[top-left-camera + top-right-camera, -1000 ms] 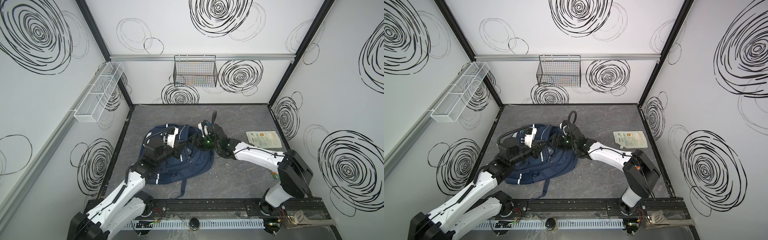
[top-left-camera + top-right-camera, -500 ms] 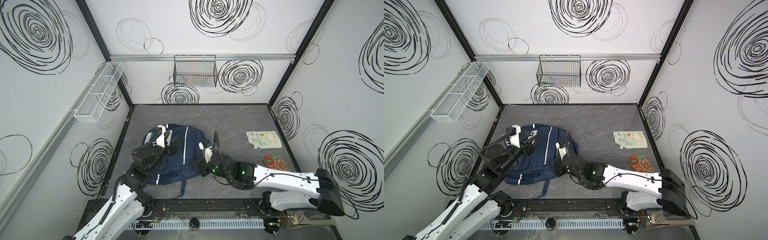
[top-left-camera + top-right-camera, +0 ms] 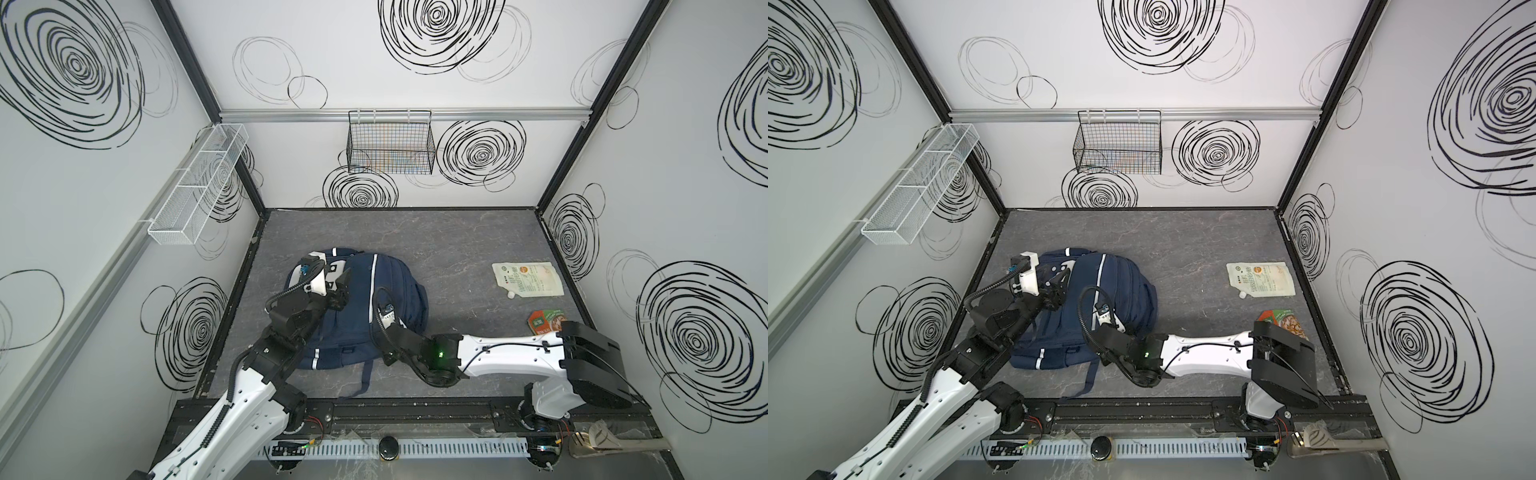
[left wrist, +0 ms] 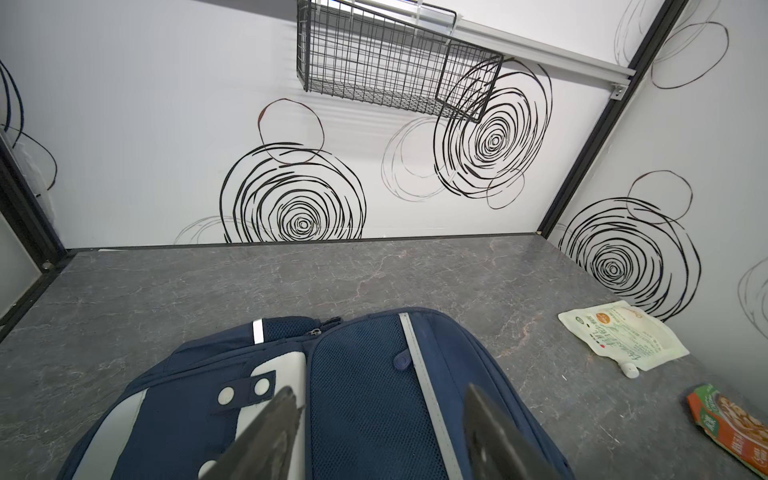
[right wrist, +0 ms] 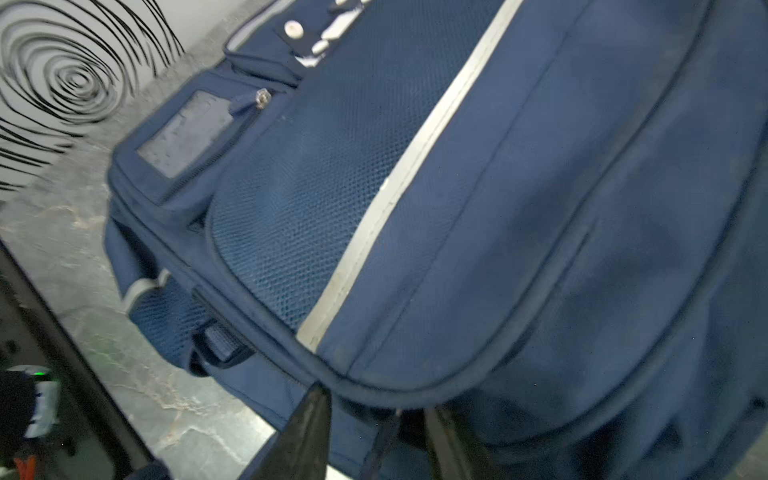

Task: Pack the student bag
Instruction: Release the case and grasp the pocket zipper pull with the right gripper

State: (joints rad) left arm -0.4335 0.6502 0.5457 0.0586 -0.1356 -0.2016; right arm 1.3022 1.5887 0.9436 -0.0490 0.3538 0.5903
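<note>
The navy student bag point(image 3: 390, 291) point(image 3: 1125, 286) lies flat on the grey floor, silver stripes up. My left gripper point(image 3: 338, 282) point(image 4: 380, 399) hovers open over its mesh panel point(image 4: 365, 395), beside the white patch with dots, and holds nothing. My right gripper point(image 3: 384, 326) point(image 5: 374, 415) sits at the bag's near right edge. Its fingers are still apart and straddle a dark fold of the bag point(image 5: 498, 208) under the piped seam. I cannot tell whether they press on it. In both top views the wrist hides these fingertips.
A white spouted pouch point(image 3: 528, 278) point(image 4: 619, 336) and a red-green snack packet point(image 3: 546, 320) point(image 4: 727, 424) lie on the floor at the right. A black wire basket point(image 3: 390, 145) hangs on the back wall and a white mesh shelf point(image 3: 195, 187) on the left wall. A bag strap point(image 3: 365, 374) trails toward the front rail.
My left jaws opened and that arm moved a little to the left. My right arm swung from the bag's far end to its near edge, jaws narrowing. The bag settled flatter.
</note>
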